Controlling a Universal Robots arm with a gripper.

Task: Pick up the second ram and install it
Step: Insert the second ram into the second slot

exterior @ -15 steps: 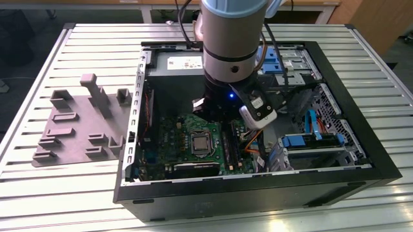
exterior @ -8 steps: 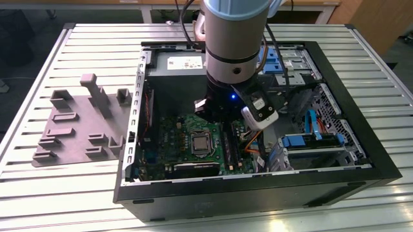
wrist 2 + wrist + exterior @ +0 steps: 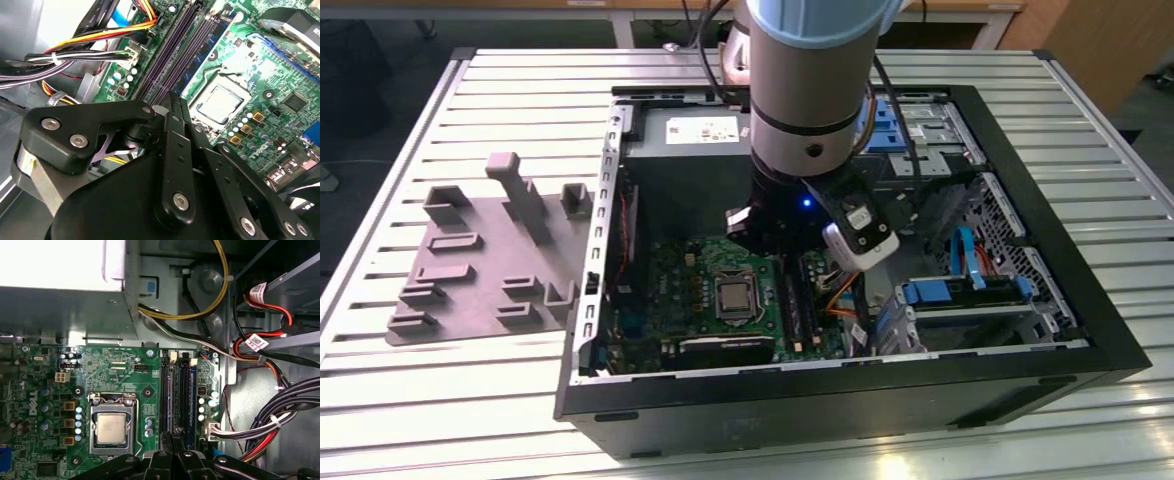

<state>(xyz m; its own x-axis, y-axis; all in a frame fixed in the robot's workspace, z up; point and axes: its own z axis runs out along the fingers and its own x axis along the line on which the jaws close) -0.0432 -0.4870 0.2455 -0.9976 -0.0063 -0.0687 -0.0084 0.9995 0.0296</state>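
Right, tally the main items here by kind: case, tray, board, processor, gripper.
Black computer case: 1
Grey plastic tray: 1
Green motherboard: 1
Processor: 1
Gripper: 1
Total: 5

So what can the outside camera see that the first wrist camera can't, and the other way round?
The exterior view gives the grey tray beside the black case, and the big arm reaching down into it. The first wrist view gives the looping yellow cable and the gripper close up. Both show the green board with its silver processor and long slots.
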